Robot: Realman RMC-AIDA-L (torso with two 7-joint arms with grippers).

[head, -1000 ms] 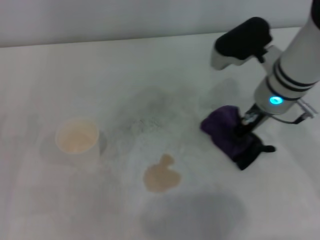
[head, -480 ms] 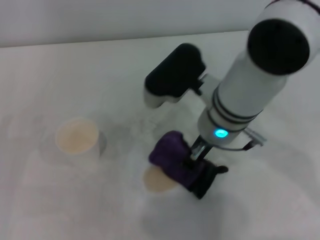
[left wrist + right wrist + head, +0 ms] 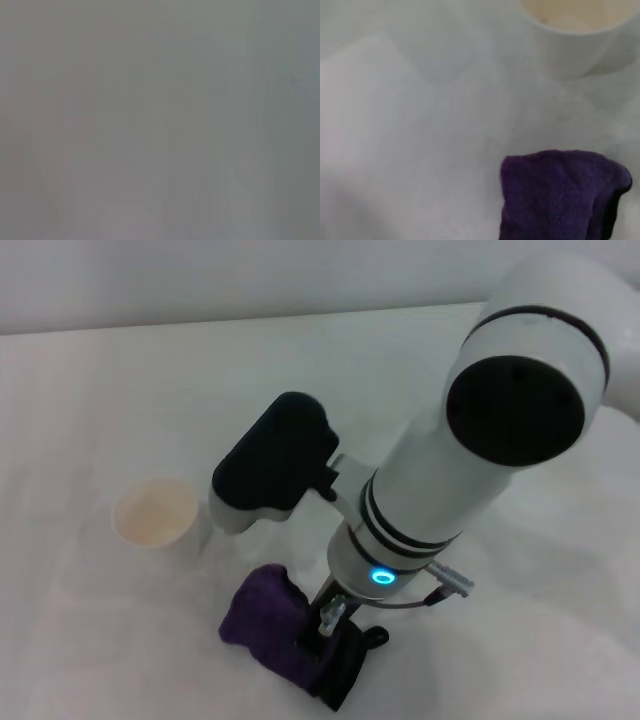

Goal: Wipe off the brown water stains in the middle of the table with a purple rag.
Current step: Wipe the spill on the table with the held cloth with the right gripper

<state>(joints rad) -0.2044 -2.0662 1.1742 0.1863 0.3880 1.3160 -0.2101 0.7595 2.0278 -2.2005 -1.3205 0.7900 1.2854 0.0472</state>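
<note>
My right gripper [image 3: 332,628] is shut on the purple rag [image 3: 268,620] and presses it onto the white table [image 3: 100,390] near the front middle. The rag is bunched, with its black edge [image 3: 345,675] trailing under the gripper. It also shows in the right wrist view [image 3: 560,195], lying on the tabletop [image 3: 395,125]. The brown water stain has been wiped up. The left gripper is out of view, and the left wrist view shows only flat grey.
A white paper cup [image 3: 155,515] holding tan liquid stands on the table left of the rag; it is also in the right wrist view [image 3: 575,35]. My right forearm [image 3: 470,470] covers much of the table's middle and right.
My right gripper has dragged the rag left and toward the front, from beside the stain, onto it, then past it. The stain no longer shows. The cup has not moved.
</note>
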